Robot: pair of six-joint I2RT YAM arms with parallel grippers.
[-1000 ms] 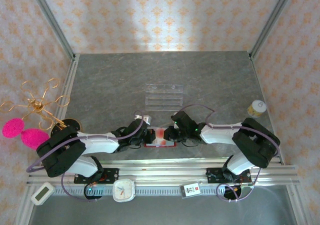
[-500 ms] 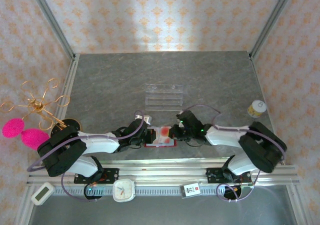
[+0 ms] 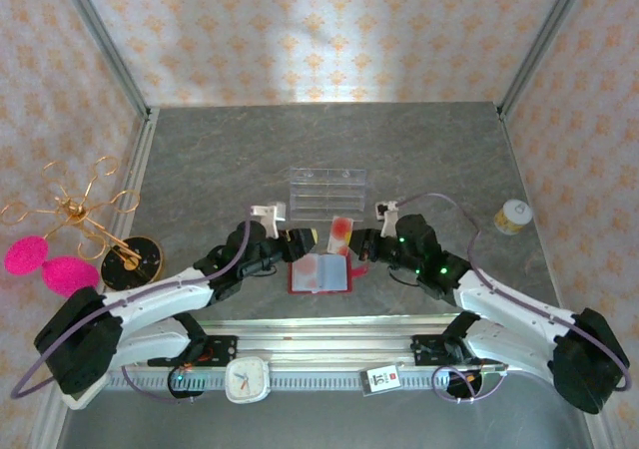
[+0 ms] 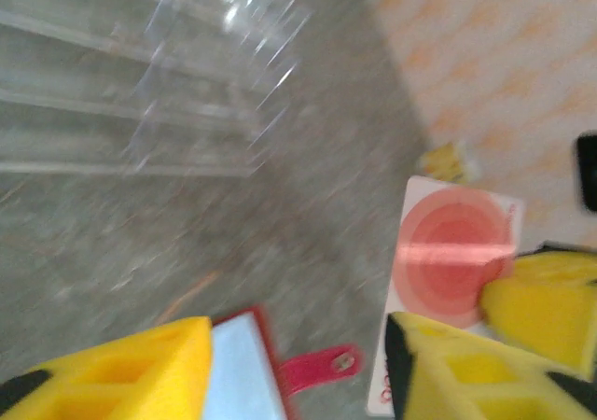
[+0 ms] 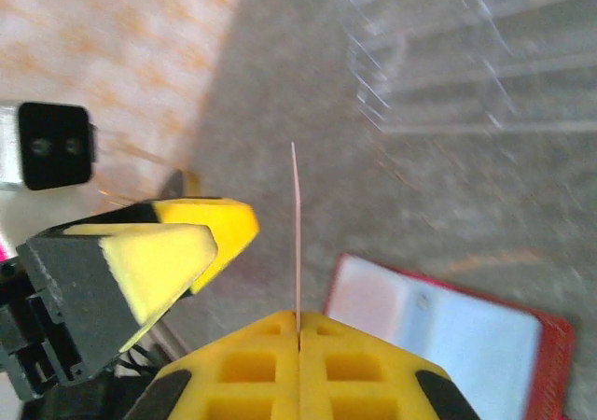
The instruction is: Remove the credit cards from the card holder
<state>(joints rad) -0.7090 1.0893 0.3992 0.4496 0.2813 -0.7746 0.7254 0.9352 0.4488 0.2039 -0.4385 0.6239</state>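
Observation:
The card holder [image 3: 319, 275], a red wallet, lies open and flat on the table, with pale blue sleeves [image 5: 448, 341] and a snap tab [image 4: 317, 366]. My right gripper [image 3: 353, 246] is shut on a pale credit card with a red round mark [image 3: 339, 232], holding it upright above the wallet's far edge. In the right wrist view that card [image 5: 296, 224] shows edge-on, rising out of my shut right gripper [image 5: 298, 327]. My left gripper [image 3: 292, 243] hovers just left of the card, open and holding nothing. From the left wrist, the card [image 4: 452, 257] is beside my left gripper [image 4: 298, 350].
A clear acrylic stepped rack [image 3: 327, 192] stands behind the wallet. A small yellow jar [image 3: 513, 216] with a white lid is at the right edge. A gold wire stand with pink pompoms [image 3: 75, 224] stands at the left. A clock [image 3: 247, 379] sits on the front rail.
The right gripper has pulled the pale card up and out of the wallet. The left gripper has opened, let go of the wallet and risen. Both arms have drawn back from it.

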